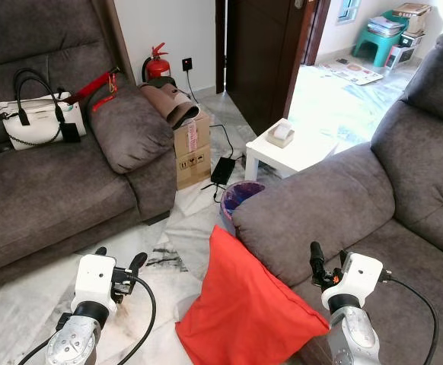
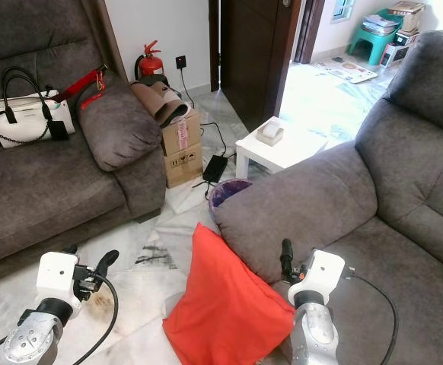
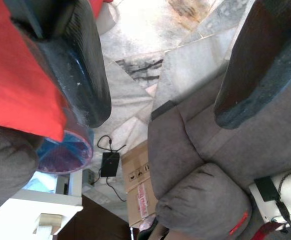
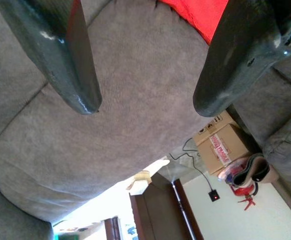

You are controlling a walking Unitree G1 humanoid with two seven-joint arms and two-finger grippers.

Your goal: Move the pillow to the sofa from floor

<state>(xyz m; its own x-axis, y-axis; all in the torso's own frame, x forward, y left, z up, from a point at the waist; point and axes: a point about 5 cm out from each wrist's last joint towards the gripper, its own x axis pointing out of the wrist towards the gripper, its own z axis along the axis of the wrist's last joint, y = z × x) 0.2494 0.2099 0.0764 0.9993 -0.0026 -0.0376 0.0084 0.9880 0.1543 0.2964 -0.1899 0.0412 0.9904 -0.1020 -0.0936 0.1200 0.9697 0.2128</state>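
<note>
A red pillow (image 1: pixel 244 304) stands on the marble floor, leaning against the arm of the grey sofa (image 1: pixel 336 205) on my right. My left gripper (image 1: pixel 119 258) hovers open over the floor, to the left of the pillow and apart from it. Its wrist view catches the pillow (image 3: pixel 15 85) beside one finger. My right gripper (image 1: pixel 328 265) is open above the sofa arm, just right of the pillow's upper edge, with nothing between its fingers. A strip of the pillow (image 4: pixel 200 15) shows past those fingers.
A second grey sofa (image 1: pixel 46 182) with a white handbag (image 1: pixel 35 122) fills the left. Between the sofas stand a cardboard box (image 1: pixel 192 156), a purple bin (image 1: pixel 237 199) and a small white table (image 1: pixel 290 152). A fire extinguisher (image 1: pixel 157 68) and an open doorway lie beyond.
</note>
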